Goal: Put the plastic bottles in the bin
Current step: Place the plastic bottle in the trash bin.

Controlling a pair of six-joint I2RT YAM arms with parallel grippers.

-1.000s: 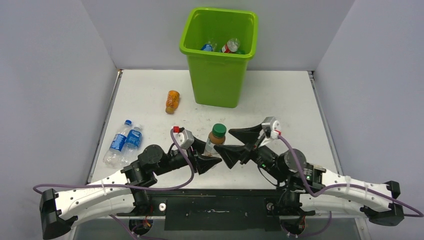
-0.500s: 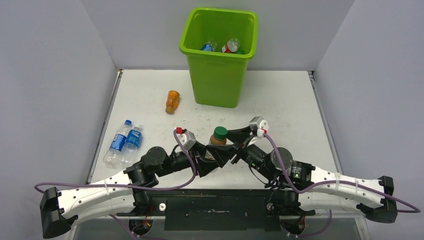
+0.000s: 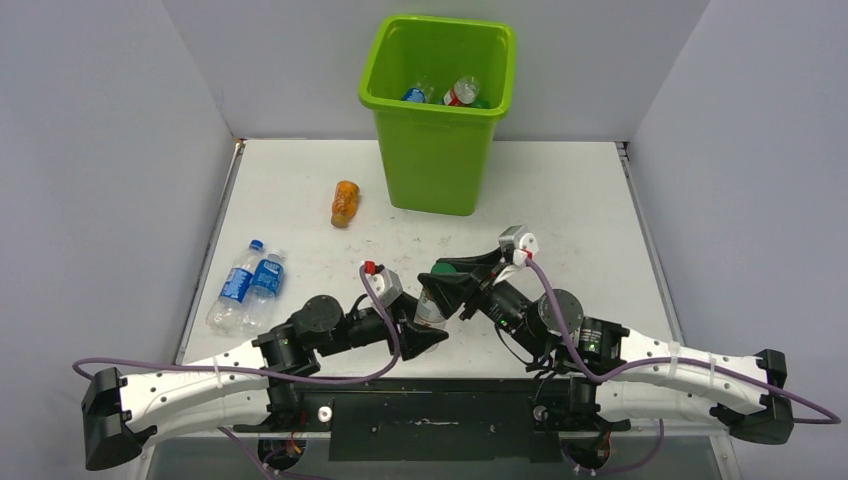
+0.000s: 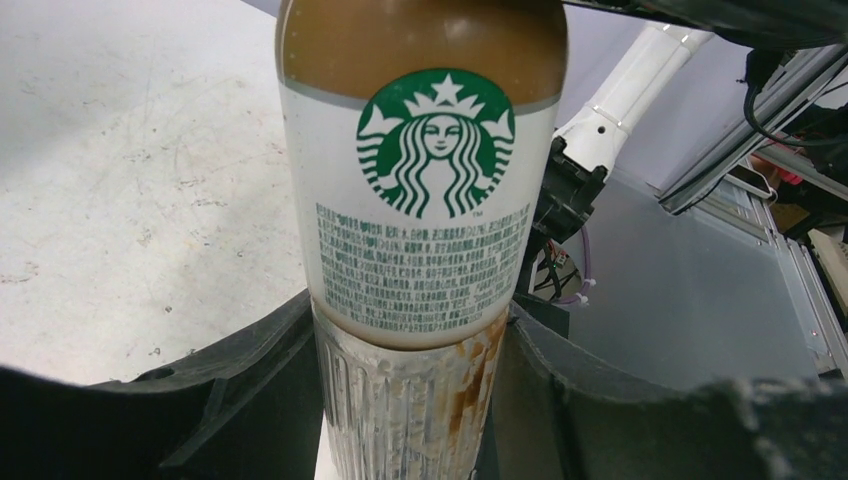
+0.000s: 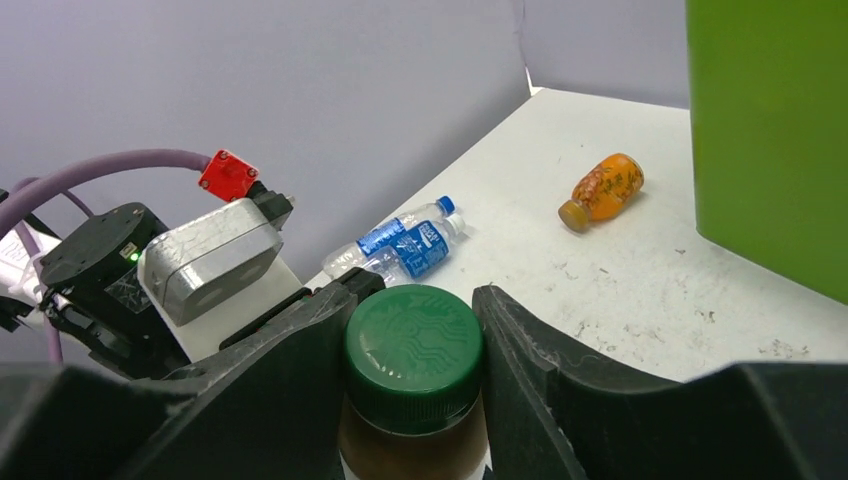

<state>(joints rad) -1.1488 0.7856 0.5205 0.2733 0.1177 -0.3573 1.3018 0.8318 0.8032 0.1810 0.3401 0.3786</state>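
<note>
Two sets of black fingers grasp one Starbucks bottle [image 4: 420, 200] at the near counter [image 3: 560, 200] edge. The left fingers [image 4: 250, 400] clench its clear ribbed base, and the right fingers [image 5: 300, 370] pinch its ridged green cap [image 5: 413, 350]. Farther left, two crumpled blue-labelled water bottles [image 3: 238, 285] lie touching. Beyond them a bumpy orange bottle [image 3: 345, 203] lies near the glossy lime-green bin [image 3: 435, 160].

Lime-green square plastic bin [image 3: 437, 150]; left of it, an orange patterned plastic bottle [image 3: 345, 203]. The brown coffee bottle [image 4: 420, 40] has a white label [image 4: 420, 260], green mermaid emblem and green cap [image 5: 413, 355].
</note>
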